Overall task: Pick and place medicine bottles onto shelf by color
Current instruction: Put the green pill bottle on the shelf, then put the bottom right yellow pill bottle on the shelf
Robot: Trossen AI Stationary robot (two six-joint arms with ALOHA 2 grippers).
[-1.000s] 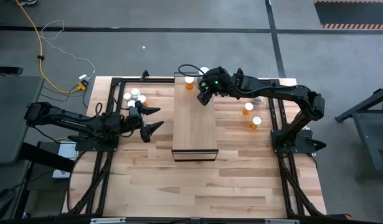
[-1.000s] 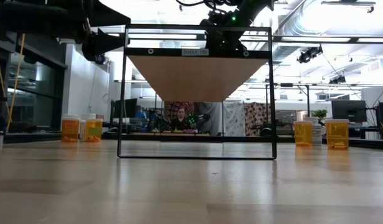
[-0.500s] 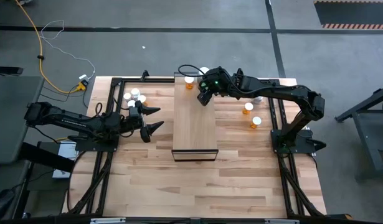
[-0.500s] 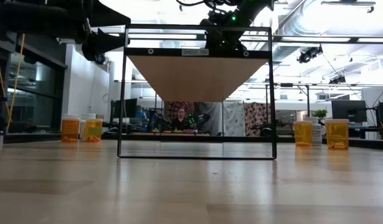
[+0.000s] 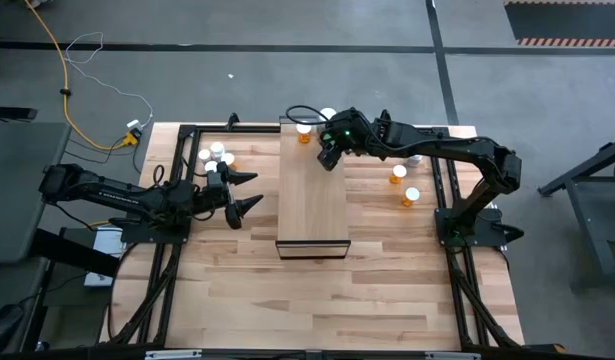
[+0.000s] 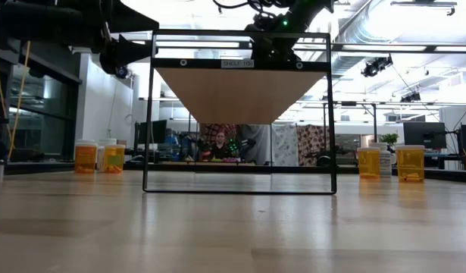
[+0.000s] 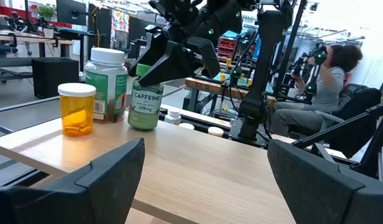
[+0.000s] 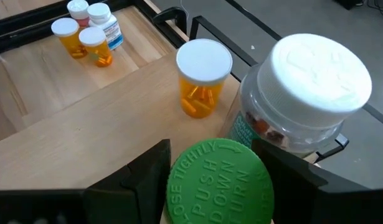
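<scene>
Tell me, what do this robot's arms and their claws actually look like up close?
Both arms are slim, black and jointed. The left gripper ends in two pointed, dark matte fingers shaped like broad wedges. The right gripper is just as dark, with a small green light glowing on its wrist and a thin black cable looping behind it.

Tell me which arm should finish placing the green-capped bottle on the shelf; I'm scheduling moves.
Right. The right gripper grips the green-capped bottle at the shelf's far end; the left gripper hangs open beside the shelf.
</scene>
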